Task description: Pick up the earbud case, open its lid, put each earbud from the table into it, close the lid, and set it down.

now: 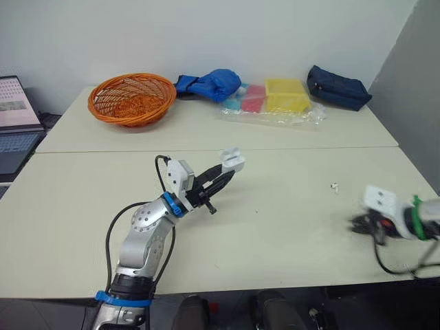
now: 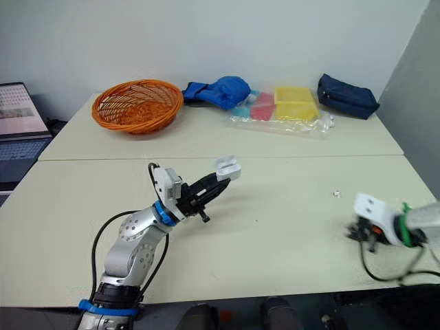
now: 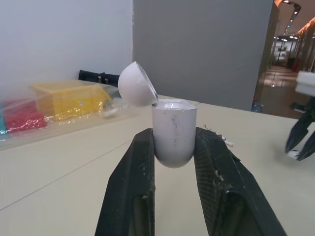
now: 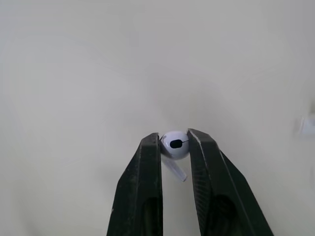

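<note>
Over the table's (image 1: pixel 289 240) middle we hold the earbud case (image 1: pixel 232 159), lid (image 3: pixel 137 84) open, clamped in the left gripper (image 1: pixel 218 177), ready to receive the earbud (image 4: pixel 175 143) pinched by the right gripper (image 1: pixel 357 224) near the right edge; the second earbud (image 1: pixel 334 186) probably lies nearby.

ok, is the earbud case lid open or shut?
Open. The lid is tipped back on its hinge, clear of the case body's rim, with the case clamped upright in the left jaws. Contents: cannot tell.
</note>
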Robot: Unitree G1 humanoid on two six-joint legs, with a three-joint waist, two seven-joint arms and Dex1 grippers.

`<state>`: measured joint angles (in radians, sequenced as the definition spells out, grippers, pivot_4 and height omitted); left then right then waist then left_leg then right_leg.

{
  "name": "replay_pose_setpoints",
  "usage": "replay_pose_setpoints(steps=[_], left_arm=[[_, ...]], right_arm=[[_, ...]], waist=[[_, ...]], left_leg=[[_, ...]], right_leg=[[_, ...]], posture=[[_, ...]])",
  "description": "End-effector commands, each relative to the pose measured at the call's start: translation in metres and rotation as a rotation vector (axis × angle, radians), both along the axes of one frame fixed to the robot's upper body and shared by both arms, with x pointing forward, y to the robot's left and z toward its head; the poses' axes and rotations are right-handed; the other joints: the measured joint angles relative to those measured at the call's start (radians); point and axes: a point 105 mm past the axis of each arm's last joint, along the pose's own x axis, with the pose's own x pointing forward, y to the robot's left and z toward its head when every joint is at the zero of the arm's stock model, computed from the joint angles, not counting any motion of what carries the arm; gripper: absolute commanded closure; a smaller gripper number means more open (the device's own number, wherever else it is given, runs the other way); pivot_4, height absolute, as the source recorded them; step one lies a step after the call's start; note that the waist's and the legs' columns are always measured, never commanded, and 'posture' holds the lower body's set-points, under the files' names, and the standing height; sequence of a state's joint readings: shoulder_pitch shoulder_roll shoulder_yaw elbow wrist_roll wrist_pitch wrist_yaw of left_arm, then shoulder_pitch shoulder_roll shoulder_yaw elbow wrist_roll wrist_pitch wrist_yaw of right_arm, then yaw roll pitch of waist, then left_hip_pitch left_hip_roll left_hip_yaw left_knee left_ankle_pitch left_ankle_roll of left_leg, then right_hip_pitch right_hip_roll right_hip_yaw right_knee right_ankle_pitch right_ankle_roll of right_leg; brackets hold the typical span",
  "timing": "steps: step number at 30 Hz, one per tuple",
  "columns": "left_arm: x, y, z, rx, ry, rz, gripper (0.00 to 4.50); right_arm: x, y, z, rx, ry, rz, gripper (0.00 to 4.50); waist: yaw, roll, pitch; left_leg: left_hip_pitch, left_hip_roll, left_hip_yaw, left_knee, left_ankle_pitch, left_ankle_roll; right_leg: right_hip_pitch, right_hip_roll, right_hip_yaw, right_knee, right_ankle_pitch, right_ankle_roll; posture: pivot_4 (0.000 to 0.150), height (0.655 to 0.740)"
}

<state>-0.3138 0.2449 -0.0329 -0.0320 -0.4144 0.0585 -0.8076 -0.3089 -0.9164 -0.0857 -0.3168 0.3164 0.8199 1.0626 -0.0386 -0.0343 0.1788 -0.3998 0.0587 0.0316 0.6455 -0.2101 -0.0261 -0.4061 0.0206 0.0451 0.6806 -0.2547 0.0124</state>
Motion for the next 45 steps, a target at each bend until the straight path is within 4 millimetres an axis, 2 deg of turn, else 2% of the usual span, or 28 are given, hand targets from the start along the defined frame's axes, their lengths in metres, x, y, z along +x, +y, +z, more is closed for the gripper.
replay_pose_setpoints(steps=[1, 4, 6, 9, 13, 16, 18, 22, 26, 31, 45], left_arm=[[0.004, -0.002, 0.015, -0.014, -0.071, -0.007, 3.74], [0.012, -0.005, 0.022, -0.018, -0.094, -0.016, 3.74], [0.018, -0.005, 0.028, -0.027, -0.107, -0.011, 3.74], [0.022, -0.008, 0.031, -0.031, -0.115, -0.007, 3.74], [0.03, -0.011, 0.039, -0.07, -0.119, 0.035, 3.74], [0.03, -0.011, 0.039, -0.07, -0.121, 0.037, 3.74], [0.03, -0.01, 0.041, -0.066, -0.128, 0.037, 3.74], [0.032, -0.006, 0.044, -0.059, -0.141, 0.041, 3.74], [0.03, -0.005, 0.045, -0.058, -0.157, 0.034, 3.74], [0.026, -0.007, 0.046, -0.058, -0.181, 0.015, 3.74], [0.022, -0.011, 0.044, -0.067, -0.198, 0.007, 3.74]], right_arm=[[0.005, 0.027, 0.047, 0.225, -0.109, -0.068, 4.11], [0.011, 0.07, 0.097, 0.523, -0.26, -0.074, 4.11], [0.013, 0.091, 0.118, 0.604, -0.36, -0.1, 4.11], [0.013, 0.108, 0.13, 0.672, -0.45, -0.121, 4.11], [0.002, 0.147, 0.132, 0.859, -0.375, 0.036, 4.11], [0.004, 0.159, 0.127, 0.887, -0.387, 0.03, 4.11], [0.007, 0.162, 0.119, 0.889, -0.38, 0.004, 4.11], [0.011, 0.164, 0.116, 0.951, -0.35, -0.026, 4.11], [0.018, 0.161, 0.109, 0.94, -0.34, -0.077, 4.11], [0.023, 0.159, 0.109, 0.984, -0.302, -0.113, 4.11], [0.023, 0.17, 0.108, 0.969, -0.286, -0.09, 4.11]], waist=[[0.007, 0.0, 0.0], [0.009, 0.0, 0.0], [0.009, 0.001, 0.0], [0.015, 0.001, -0.001], [0.012, 0.001, -0.001], [0.008, 0.001, -0.001], [0.009, 0.001, -0.001], [0.007, 0.001, -0.001], [0.007, 0.001, -0.001], [0.008, 0.001, -0.001], [0.007, 0.001, -0.001]], left_leg=[[0.0, 0.0, 0.0, -0.001, 0.0, 0.0], [-0.002, 0.002, 0.001, -0.001, 0.0, 0.0], [-0.006, 0.001, 0.001, -0.002, 0.0, 0.0], [-0.018, 0.002, -0.001, -0.001, 0.0, 0.0], [-0.019, 0.001, 0.001, -0.001, 0.0, 0.0], [-0.019, 0.001, 0.0, -0.001, 0.0, 0.0], [-0.019, 0.002, -0.001, -0.002, 0.0, 0.0], [-0.018, 0.002, 0.0, -0.001, 0.0, 0.0], [-0.017, 0.002, 0.0, -0.001, 0.0, 0.0], [-0.018, 0.002, 0.0, -0.001, 0.0, 0.0], [-0.018, 0.003, 0.0, -0.001, 0.0, 0.0]], right_leg=[[0.0, 0.0, 0.0, 0.0, 0.0, 0.001], [0.0, 0.0, -0.001, -0.003, 0.0, 0.0], [-0.005, 0.0, 0.0, -0.002, 0.0, 0.0], [-0.015, 0.001, -0.001, -0.001, 0.0, 0.0], [-0.016, -0.001, -0.002, -0.003, 0.0, 0.001], [-0.016, 0.0, -0.002, -0.002, 0.0, 0.001], [-0.015, 0.0, -0.002, -0.002, 0.0, 0.001], [-0.015, 0.0, -0.002, -0.001, 0.0, 0.001], [-0.015, 0.001, -0.002, -0.001, 0.0, 0.001], [-0.015, 0.001, -0.002, -0.002, 0.0, 0.001], [-0.015, 0.001, -0.002, -0.002, 0.0, 0.0]], posture=[[0.15, 0.74], [0.15, 0.74], [0.15, 0.74], [0.15, 0.74], [0.15, 0.74], [0.15, 0.74], [0.15, 0.74], [0.15, 0.74], [0.15, 0.74], [0.15, 0.74], [0.15, 0.74]])
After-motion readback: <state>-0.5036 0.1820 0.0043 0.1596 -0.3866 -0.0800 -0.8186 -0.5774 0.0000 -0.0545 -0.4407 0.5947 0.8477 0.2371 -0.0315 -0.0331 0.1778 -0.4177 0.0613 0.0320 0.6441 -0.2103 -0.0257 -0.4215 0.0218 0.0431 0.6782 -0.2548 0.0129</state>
